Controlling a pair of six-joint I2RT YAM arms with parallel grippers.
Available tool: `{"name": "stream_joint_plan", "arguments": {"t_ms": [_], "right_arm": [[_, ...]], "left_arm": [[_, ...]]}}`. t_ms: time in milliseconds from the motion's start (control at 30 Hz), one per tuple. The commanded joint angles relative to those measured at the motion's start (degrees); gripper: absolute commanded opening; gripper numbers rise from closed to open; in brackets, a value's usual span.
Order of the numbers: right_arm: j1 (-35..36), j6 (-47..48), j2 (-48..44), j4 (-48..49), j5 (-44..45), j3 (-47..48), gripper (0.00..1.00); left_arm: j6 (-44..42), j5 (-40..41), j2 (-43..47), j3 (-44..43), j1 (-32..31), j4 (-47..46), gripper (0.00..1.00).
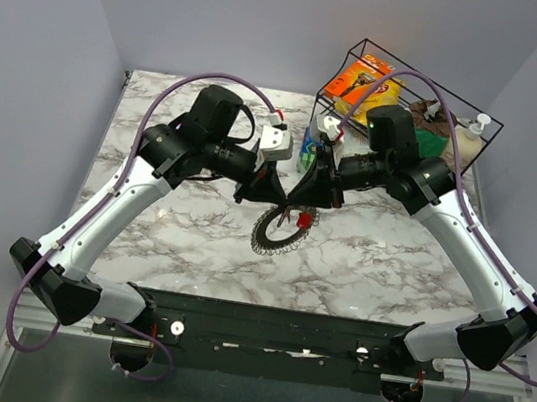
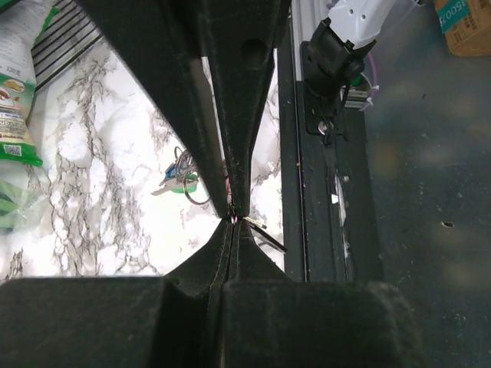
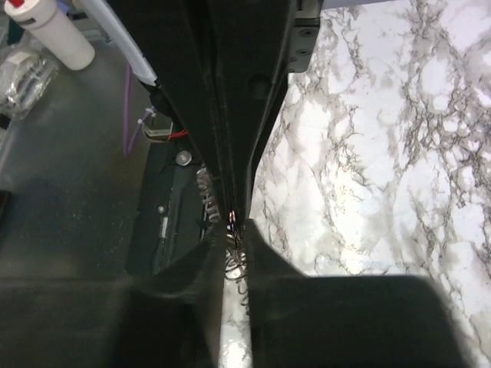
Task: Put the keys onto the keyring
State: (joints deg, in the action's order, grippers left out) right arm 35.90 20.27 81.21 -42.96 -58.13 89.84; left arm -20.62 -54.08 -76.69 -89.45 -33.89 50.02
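The keyring (image 1: pixel 279 231), a wire loop with silver keys fanned like a gear and one red-headed key (image 1: pixel 302 220), hangs over the table's middle, just under both grippers. My left gripper (image 1: pixel 271 195) is shut; in the left wrist view its tips (image 2: pixel 232 220) pinch a thin metal piece, and a slim key (image 2: pixel 265 234) sticks out beside them. My right gripper (image 1: pixel 305 196) is shut on the keyring; wire loops and toothed keys (image 3: pixel 239 261) show in the narrow gap under its tips (image 3: pixel 234 222). A small loose bunch of keys (image 2: pixel 180 180) with green and blue heads lies on the marble.
A wire basket (image 1: pixel 482 127) with snack packs and a white bottle stands at the back right. A blue-green item (image 1: pixel 308 151) sits behind the grippers. The black base rail (image 1: pixel 258 341) runs along the near edge.
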Motion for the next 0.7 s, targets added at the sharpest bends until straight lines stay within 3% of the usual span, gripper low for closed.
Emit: {"name": "stream_joint_plan", "arguments": {"t_ms": [0,33,133,233,500,667], "right_arm": [[0.1,-3.5,-2.7,4.5,2.6,-0.7,0.36],[0.1,-4.6,-3.4,5.9,3.5,-1.5,0.48],[0.1,-8.5,-6.5,11.0,7.8,-4.4,0.64],[0.1,-11.0,-9.4,14.7,10.3,-6.9,0.70],[0.0,-13.5,-13.2,19.4,8.1,-9.9,0.66],[0.0,-13.6,-12.6,19.8,5.3,-10.2,0.51]], "left_arm": [[4.6,2.1,4.5,4.8,-0.4,-11.8,0.00],[6.3,2.1,5.3,6.0,-0.4,-13.8,0.00],[9.0,2.5,8.8,12.1,-0.4,-23.4,0.00],[13.8,2.9,12.4,18.4,-0.3,-34.0,0.00],[26.0,4.0,18.1,29.9,-0.3,-58.6,0.00],[29.9,1.8,18.5,31.6,-0.3,-66.3,0.00]]}}
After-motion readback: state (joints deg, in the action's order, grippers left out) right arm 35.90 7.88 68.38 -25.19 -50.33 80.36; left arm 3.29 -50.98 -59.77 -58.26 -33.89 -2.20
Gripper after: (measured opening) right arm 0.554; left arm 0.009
